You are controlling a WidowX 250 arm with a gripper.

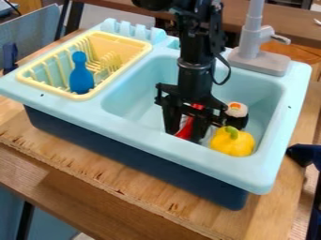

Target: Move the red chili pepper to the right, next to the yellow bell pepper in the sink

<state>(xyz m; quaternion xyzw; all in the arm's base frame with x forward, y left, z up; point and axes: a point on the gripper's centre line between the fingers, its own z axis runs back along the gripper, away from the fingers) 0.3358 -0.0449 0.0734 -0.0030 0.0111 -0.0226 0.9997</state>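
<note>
Camera view: black arm (195, 65) comes in from the top edge, just R of ctr, and hangs nearly vert. over the sink, wrist straight down, a loose black cable looping out on its R side. Gripper (183, 136) is low in the basin (134, 101), near the front wall, pointing down. Jaws look open, set apart, w/ a red thing (186, 127) showing in the gap btwn them; can't tell if either side touches it. Red thing is long & narrow, on a slant, partly hidden by the gripper, so its full shape isn't clear.

Containers: light-blue toy sink (182, 157) w/ dark-blue lower body (134, 161), sitting on a wooden board (81, 164). Basin holds the red thing, a yellow pepper (232, 143) w/ green stem, and a toy sushi roll (237, 110), white on top w/ an orange spot & a dark wrap. Pepper is just R of the gripper, in the front R part of the basin; sushi is right behind the pepper, toward the back.

Yellow dish rack (80, 97) is set in the sink's L side, slots along its inside. In it: a blue pin-shaped toy (81, 77), round knob up, wide end down, approx. upright. Gray faucet (252, 42) stands on the sink's back rim, R of the arm.
</note>
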